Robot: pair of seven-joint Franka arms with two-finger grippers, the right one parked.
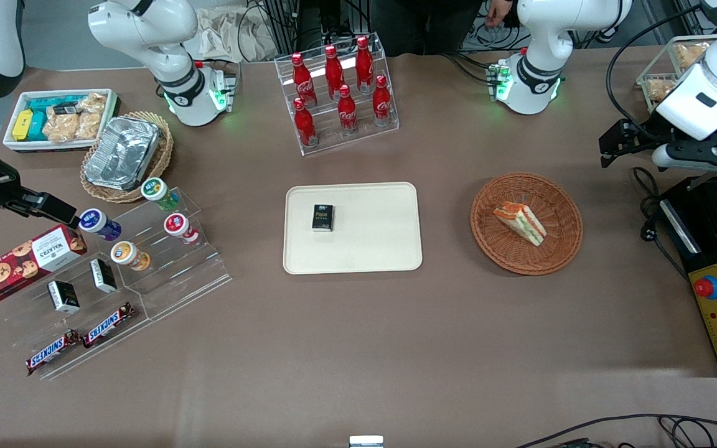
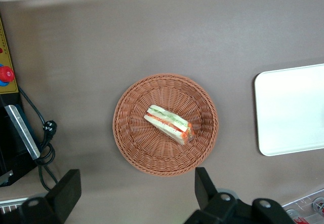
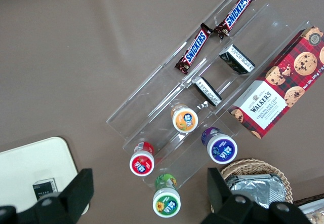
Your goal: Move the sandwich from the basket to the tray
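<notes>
While the sandwich point(image 2: 169, 124) is sitting untouched in the basket point(image 2: 132, 142), the gripper point(image 2: 136, 191) is hovering above, fingers spread apart. Approach step; next it's needing a descent onto the wedge before carrying to the tray point(image 1: 371, 249).

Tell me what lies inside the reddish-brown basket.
Only the sandwich lies in the basket, on its woven floor. What is under the sandwich is covered. The gripper hangs above the basket, jaws open.

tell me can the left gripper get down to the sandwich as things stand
Probably yes. The open gripper hangs high above the basket, and the sandwich lies alone in it with nothing over it.
</notes>
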